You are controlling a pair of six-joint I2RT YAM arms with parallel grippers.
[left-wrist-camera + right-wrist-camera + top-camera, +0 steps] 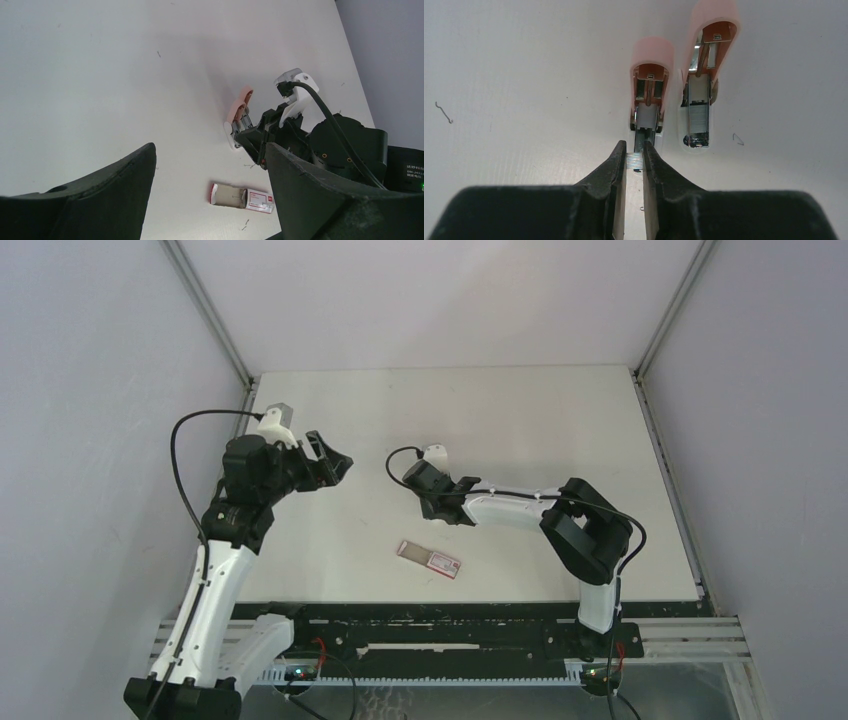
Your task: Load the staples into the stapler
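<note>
Well, nearest the arm bases lies the staple box (430, 558), flat on the white table (500, 410). It is a small, thin rectangular carton, pink-red with a white label patch. From the left wrist view one end stands open and shows a dull cardboard lining.

Just beyond the box, the right gripper (634, 152) points down at the table. Its black, wedge-shaped fingers are drawn almost together, pinching a staple strip (634, 161), short, silvery and finely ribbed.

Touching the far end of that strip is the stapler (651, 85). It has a glossy pale-pink shell with a rounded nose, a reddish-brown plastic lining and a bright metal channel down the middle. A second pink shell (706, 60) of the same build lies just beside it, on the right of the wrist view, its channel holding a row of staples. Whether these are the two halves of one opened stapler or separate pieces, I can't quite tell from here.

A few bent loose staples (444, 112) lie scattered on the matt tabletop around the box and stapler.

Farther from the box, off to the left and well apart from it, the left gripper (335, 460) hangs above the table. Its broad black fingers are spread wide with nothing between them.
</note>
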